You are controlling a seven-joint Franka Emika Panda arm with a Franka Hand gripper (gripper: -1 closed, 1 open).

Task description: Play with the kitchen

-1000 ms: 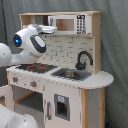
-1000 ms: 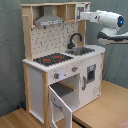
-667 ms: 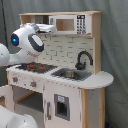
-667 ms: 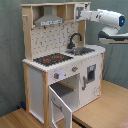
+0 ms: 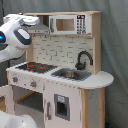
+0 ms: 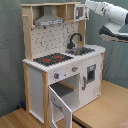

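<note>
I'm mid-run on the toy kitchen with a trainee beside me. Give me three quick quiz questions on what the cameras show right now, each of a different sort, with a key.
1. True or false: in the second exterior view, the door under the hob of the kitchen hangs open.
2. Multiple choice: the black faucet stands behind which part? A) the hob B) the sink C) the microwave
3. Fill in: in the first exterior view, the robot arm is high on the picture's ____ side.

Key: 1 true; 2 B; 3 left.
</note>
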